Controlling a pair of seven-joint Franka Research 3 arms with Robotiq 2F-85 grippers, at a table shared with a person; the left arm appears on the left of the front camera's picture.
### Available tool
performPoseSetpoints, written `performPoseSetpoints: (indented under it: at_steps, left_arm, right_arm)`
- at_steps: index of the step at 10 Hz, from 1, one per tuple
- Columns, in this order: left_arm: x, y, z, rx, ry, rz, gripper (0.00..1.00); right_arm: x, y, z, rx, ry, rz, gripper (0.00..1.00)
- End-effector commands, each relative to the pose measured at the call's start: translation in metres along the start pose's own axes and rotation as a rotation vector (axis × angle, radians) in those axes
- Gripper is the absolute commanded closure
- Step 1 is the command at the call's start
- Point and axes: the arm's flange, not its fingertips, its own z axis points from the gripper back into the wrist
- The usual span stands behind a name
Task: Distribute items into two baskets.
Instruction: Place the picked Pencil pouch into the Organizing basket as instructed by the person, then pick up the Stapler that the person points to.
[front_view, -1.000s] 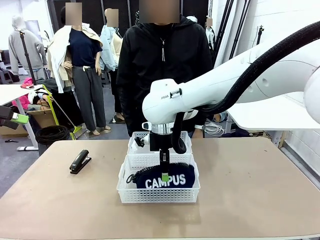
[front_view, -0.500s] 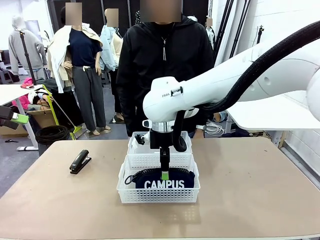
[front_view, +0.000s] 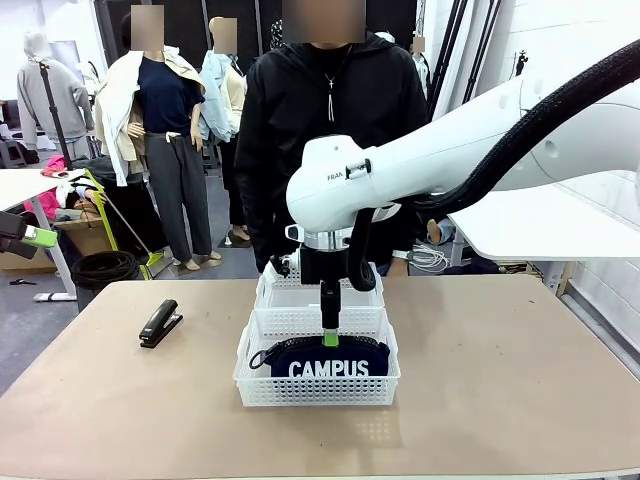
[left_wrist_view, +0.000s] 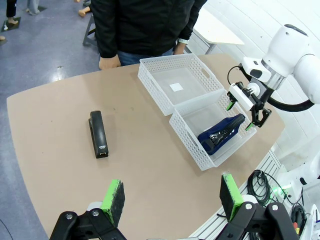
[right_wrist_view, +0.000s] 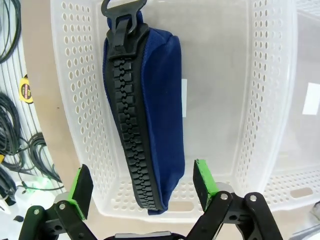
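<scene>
The right gripper (right_wrist_view: 142, 182) stands open and empty, directly above the navy pouch (right_wrist_view: 160, 100), which lies in the basket (right_wrist_view: 70, 100) under it.

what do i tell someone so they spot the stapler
On the tan table, a near basket and a far basket, both white, sit mid-table. To the robot's left of them lies the stapler on bare tabletop. It is small, black and slim, outside both baskets, unlike the navy pouch.

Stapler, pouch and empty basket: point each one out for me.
stapler (front_view: 160, 324), front view, middle of its black body.
pouch (right_wrist_view: 162, 100), right wrist view, blue fabric beside the zip.
empty basket (left_wrist_view: 195, 77), left wrist view, bare part of its floor.
</scene>
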Motion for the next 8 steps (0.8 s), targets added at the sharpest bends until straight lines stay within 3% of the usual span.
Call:
performPoseSetpoints:
  at_steps: [1,8]
  left_arm:
    - [-0.0013,0.0027,0.0012,-0.016,-0.012,-0.014,0.00]
    - [-0.0013,0.0027,0.0012,-0.016,-0.012,-0.014,0.00]
  right_arm:
    - [0.0006,-0.0007,-0.0006,-0.004,-0.005,0.000,0.00]
    - [0.0006,-0.0007,-0.0006,-0.004,-0.005,0.000,0.00]
